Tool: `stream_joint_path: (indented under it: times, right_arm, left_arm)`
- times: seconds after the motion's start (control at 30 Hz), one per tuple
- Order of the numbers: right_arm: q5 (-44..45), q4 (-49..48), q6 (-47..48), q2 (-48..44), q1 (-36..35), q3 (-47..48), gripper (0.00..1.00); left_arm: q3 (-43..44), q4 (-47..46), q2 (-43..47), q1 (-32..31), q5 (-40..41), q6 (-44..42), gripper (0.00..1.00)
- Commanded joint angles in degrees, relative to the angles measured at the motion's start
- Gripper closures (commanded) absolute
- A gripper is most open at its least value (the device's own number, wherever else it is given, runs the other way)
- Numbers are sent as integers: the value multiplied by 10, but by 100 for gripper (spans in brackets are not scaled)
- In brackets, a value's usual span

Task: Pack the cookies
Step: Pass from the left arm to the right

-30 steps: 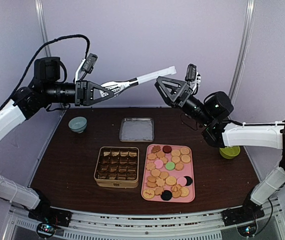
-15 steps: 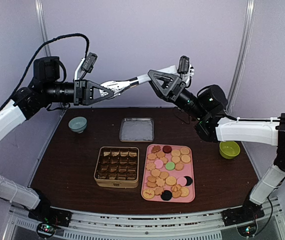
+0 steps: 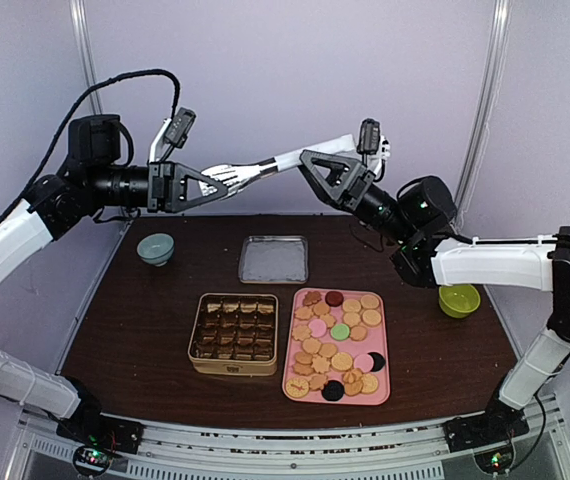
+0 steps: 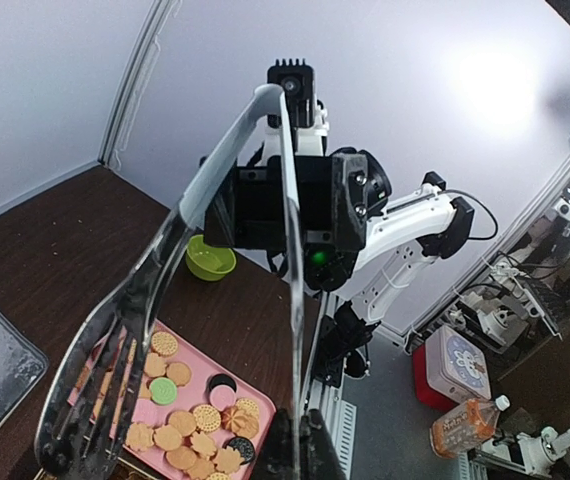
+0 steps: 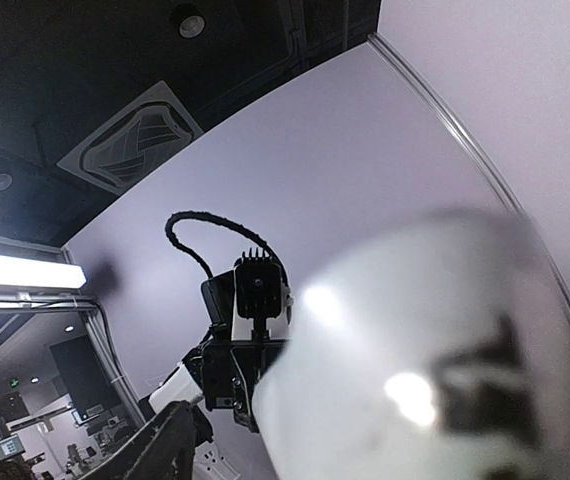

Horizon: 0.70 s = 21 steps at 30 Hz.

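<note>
The cookies (image 3: 337, 345) lie in rows on a pink tray (image 3: 386, 372) at the front right; they also show in the left wrist view (image 4: 180, 420). High above the table my left gripper (image 3: 217, 181) is shut on metal tongs (image 3: 250, 169), whose arms (image 4: 165, 265) rise from its jaws (image 4: 301, 440). My right gripper (image 3: 319, 172) straddles the tongs' white handle end. That end fills the right wrist view as a white blur (image 5: 415, 370). Only one dark finger (image 5: 160, 445) shows there, so I cannot see whether the jaws press on the handle.
A gold tin (image 3: 233, 333) with a grid of compartments sits left of the tray. Behind it lies a flat metal lid (image 3: 273, 258). A teal bowl (image 3: 155, 248) stands at the back left and a green bowl (image 3: 459, 300) at the right.
My right gripper has swung left to the tongs' white end and narrowed its jaws around it. The left arm and the tongs have stayed put.
</note>
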<state>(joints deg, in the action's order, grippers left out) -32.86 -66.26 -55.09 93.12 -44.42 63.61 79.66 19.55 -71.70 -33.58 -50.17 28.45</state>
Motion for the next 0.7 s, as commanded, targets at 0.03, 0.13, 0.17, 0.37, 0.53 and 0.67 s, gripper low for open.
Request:
stream_joint_path:
  times: [0.03, 0.13, 0.17, 0.37, 0.53, 0.67]
  right_arm:
    - [-52, -60, -44, -28, 25, -36, 26]
    - [-84, -29, -36, -32, 30, -23, 24]
    - [-90, -15, -29, -35, 30, -20, 23]
    - [-119, -5, -25, -31, 30, 3, 23]
    - [-147, -22, -51, -15, 30, 26, 27]
    - [-150, -8, -42, -15, 30, 33, 29]
  left_arm:
    - [7, -42, 7, 2, -29, -20, 100]
    - [4, -38, 8, 2, -38, -25, 100]
    - [3, -37, 8, 3, -41, -26, 100]
    - [1, -36, 5, 2, -57, -28, 100]
    - [0, -27, 4, 2, -61, -38, 100]
    - [-3, -20, 5, 2, -63, -49, 100]
